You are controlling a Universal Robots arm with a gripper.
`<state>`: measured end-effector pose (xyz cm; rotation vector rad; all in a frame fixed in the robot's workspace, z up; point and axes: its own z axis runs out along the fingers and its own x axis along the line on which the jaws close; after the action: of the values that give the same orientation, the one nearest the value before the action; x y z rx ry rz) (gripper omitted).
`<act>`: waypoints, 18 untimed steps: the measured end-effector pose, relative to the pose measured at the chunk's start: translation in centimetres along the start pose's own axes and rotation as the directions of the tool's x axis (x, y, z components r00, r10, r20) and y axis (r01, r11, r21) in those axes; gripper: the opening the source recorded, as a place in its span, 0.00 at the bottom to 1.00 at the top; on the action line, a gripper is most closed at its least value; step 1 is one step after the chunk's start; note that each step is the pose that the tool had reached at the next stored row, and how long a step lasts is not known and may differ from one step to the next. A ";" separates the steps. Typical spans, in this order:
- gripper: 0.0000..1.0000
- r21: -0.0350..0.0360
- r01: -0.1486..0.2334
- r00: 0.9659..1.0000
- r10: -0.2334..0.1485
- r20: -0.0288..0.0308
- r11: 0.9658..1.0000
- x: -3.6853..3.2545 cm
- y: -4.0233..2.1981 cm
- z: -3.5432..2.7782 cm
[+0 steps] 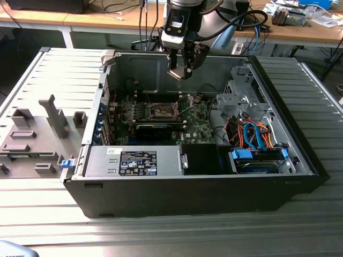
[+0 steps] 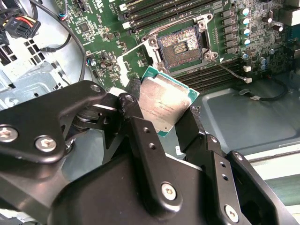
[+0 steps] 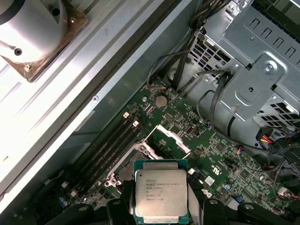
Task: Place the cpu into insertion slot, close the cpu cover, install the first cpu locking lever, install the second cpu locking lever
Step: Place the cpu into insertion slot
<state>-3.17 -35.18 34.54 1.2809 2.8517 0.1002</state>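
One black computer case (image 1: 177,195) lies open on the ribbed surface (image 1: 161,235). Its green motherboard (image 1: 199,128) carries the insertion slot (image 2: 180,44), bare and dark-centred, with the cpu cover (image 3: 174,137) swung up just beside that slot. Higher than the slot and clear of it, the pincer (image 2: 161,112) is clamped on two opposite edges of the cpu (image 3: 161,194), whose silver face carries a few lines of small dark print.
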 end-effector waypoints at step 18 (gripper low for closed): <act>0.55 0.000 -0.007 1.000 0.007 0.000 1.000 0.00 0.00 0.07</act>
<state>-3.16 -35.18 34.48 1.2908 2.8471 0.1001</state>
